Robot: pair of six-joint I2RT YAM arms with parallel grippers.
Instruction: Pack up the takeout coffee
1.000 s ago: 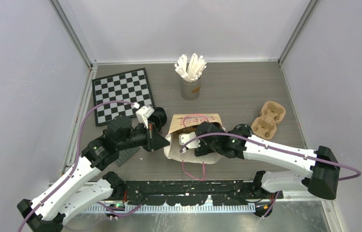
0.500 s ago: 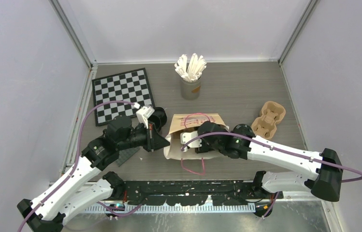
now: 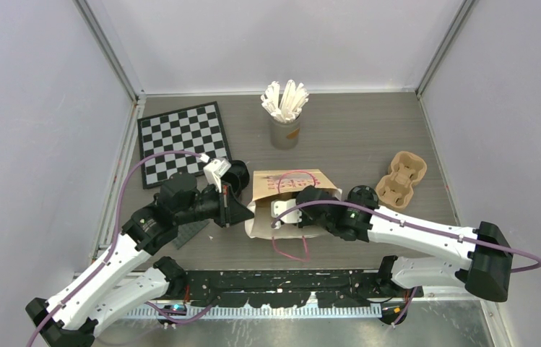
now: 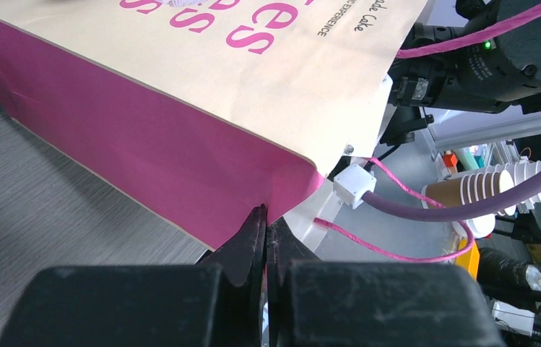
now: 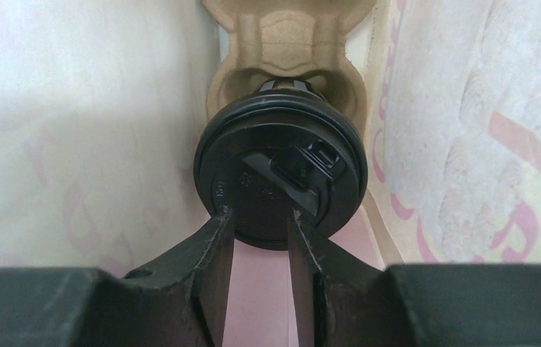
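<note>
A black-lidded takeout coffee (image 5: 279, 173) stands in a brown pulp carrier (image 5: 282, 36) inside the pink paper bag (image 3: 292, 179), which stands upright at the table's middle. My right gripper (image 5: 260, 217) is reached into the bag's mouth. Its jaws are open to a narrow gap just short of the lid, with only the bag's pink floor between them. In the top view the bag hides its fingertips. My left gripper (image 4: 266, 213) is shut on the bag's pink side edge at the mouth and holds it there (image 3: 244, 212).
A grey cup of white wrapped sticks (image 3: 285, 130) stands at the back centre. A chessboard (image 3: 183, 141) lies at the back left. A second pulp carrier (image 3: 401, 178) sits to the right of the bag. The bag's pink cord handle (image 3: 289, 249) trails toward the near edge.
My right gripper's jaws have narrowed from wide open to a small gap. The right wrist has edged slightly left into the bag. The left arm has not moved.
</note>
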